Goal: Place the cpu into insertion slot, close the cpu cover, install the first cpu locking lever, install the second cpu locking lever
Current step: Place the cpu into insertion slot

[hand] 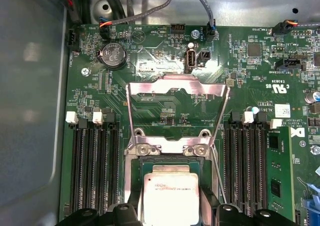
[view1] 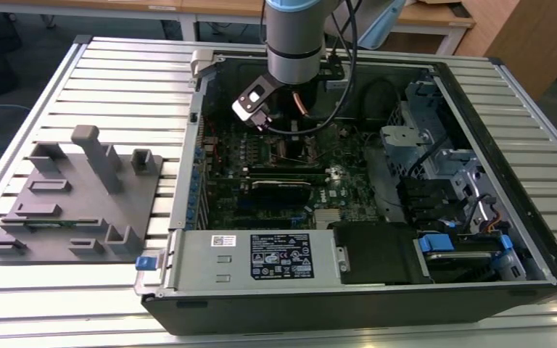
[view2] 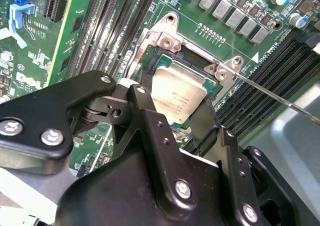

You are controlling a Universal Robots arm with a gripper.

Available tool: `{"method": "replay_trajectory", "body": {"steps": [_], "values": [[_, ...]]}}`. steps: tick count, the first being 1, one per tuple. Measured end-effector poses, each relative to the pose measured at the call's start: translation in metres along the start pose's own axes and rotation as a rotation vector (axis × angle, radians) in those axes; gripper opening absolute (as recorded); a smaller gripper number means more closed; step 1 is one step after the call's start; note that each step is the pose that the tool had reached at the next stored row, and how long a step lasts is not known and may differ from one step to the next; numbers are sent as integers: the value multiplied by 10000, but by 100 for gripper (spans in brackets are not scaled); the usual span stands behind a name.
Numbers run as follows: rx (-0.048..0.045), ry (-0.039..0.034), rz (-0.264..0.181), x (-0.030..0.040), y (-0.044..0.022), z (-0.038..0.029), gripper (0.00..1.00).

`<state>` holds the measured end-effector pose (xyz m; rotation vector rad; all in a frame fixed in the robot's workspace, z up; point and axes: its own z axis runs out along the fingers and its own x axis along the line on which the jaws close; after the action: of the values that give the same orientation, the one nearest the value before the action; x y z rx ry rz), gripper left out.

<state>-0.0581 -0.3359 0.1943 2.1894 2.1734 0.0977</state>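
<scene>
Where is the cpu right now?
In both wrist views the cpu sits at the insertion slot, between the two banks of memory slots, with the open cpu cover raised beyond it.

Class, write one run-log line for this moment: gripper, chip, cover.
gripper: right above chip | chip: at socket, seating unclear | cover: raised open

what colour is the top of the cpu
Pale silver-grey metal; the cpu shows best in the second wrist view.
</scene>
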Motion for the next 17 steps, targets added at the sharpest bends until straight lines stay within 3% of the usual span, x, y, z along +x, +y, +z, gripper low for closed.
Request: {"method": "replay_trajectory", "body": {"steps": [2,17], "values": [[3,104,7,0,0,1,54],[4,108,9,-17,-1,8,54]]}}
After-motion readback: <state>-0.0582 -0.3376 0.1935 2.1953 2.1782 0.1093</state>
